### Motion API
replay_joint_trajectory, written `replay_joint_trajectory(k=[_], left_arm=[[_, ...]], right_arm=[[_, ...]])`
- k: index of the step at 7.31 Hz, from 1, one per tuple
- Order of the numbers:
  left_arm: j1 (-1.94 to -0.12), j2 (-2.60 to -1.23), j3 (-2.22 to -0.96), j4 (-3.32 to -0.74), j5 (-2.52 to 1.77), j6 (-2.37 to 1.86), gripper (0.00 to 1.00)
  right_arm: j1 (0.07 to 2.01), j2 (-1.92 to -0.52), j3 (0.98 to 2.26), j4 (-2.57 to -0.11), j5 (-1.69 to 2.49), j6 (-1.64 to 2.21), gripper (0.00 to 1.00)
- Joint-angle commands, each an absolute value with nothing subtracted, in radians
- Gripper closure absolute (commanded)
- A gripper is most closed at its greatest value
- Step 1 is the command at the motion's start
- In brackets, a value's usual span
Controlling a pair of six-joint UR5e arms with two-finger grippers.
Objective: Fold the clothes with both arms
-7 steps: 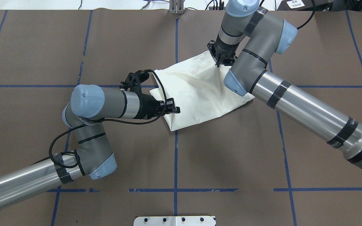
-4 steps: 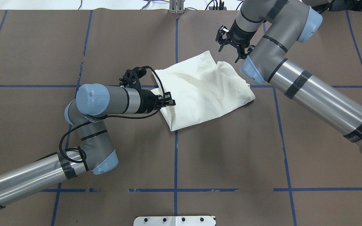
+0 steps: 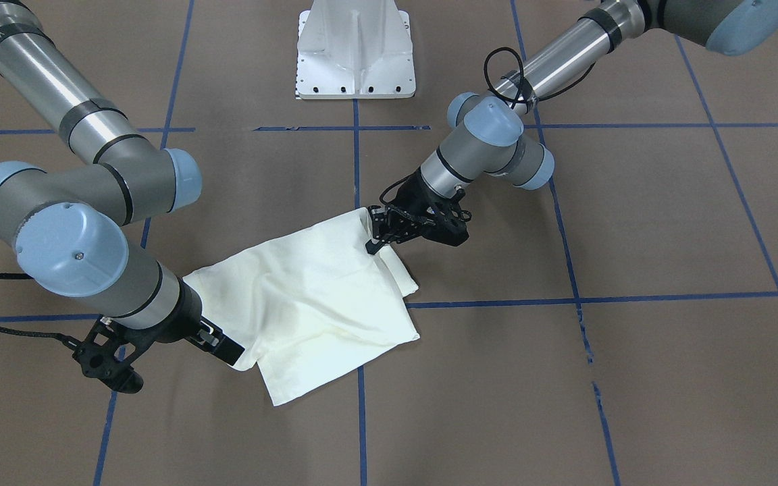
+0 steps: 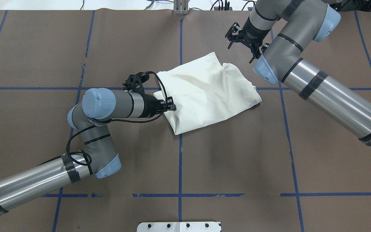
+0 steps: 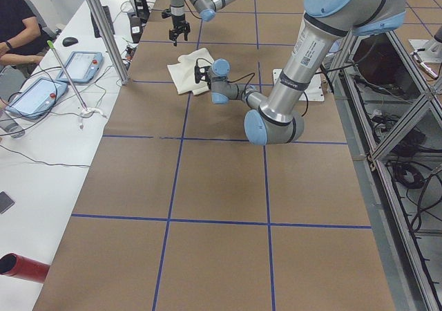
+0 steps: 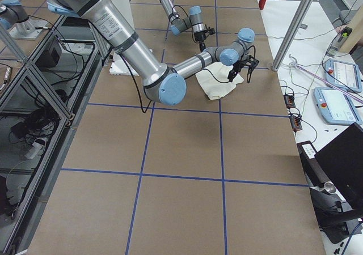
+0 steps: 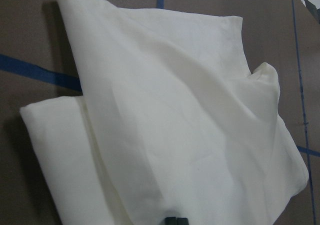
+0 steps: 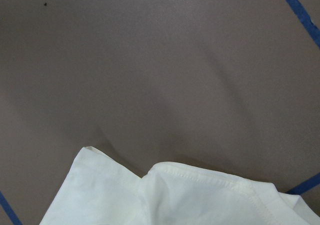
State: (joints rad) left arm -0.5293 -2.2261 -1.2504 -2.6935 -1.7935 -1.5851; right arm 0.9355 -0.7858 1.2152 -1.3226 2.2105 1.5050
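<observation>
The cream-white shirt (image 4: 208, 90) lies folded in a rough rectangle at the table's middle, plain side up, with no print showing. It also shows in the front view (image 3: 308, 297). My left gripper (image 4: 172, 107) lies low at the shirt's left edge. In the left wrist view its fingertips (image 7: 172, 220) are pressed together over the cloth (image 7: 175, 125); I cannot tell whether they pinch it. My right gripper (image 4: 239, 52) is open and empty, raised beyond the shirt's far right corner. The right wrist view shows only the shirt's hemmed edge (image 8: 175, 200) below it.
The table is covered in brown paper with a grid of blue tape lines (image 4: 180, 161). The white pedestal base (image 3: 355, 47) stands at the robot's side. A metal post (image 4: 180, 6) is at the far edge. A side desk holds tablets (image 5: 41, 93).
My right gripper opened, let go of the shirt's far corner and moved up and away to the back right. My left gripper drew back a little to the left; the shirt stayed put.
</observation>
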Motion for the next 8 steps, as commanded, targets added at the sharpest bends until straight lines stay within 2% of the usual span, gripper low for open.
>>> replay_joint_trajectory(k=[1,2,4,6,7,8], left_arm=[[-0.529,-2.215,-1.252,-2.692,-1.795,-1.586,1.0],[-0.528,-2.215,-1.252,-2.692,-1.795,-1.586,1.0],[-0.531,-2.215,-1.346,-2.618,-1.802,-1.585,1.0],[-0.537,-2.226,-1.356,-2.611,-1.769,-1.56,1.0],[-0.535,-2.258,-1.312,-2.612,-1.735,-1.542,1.0],[-0.532,-2.328,-1.211,-2.612,-1.729,-1.542,1.0]], right_arm=[[0.943,-0.792,1.216,-1.324,2.212,1.503,0.0],[0.945,-0.793,1.216,-1.324,2.21,1.5,0.0],[0.965,-0.793,1.216,-1.327,2.217,1.48,0.0],[0.969,-0.811,1.221,-1.324,2.22,1.471,0.0],[0.969,-0.813,1.223,-1.324,2.22,1.471,0.0],[0.969,-0.816,1.223,-1.324,2.22,1.462,0.0]])
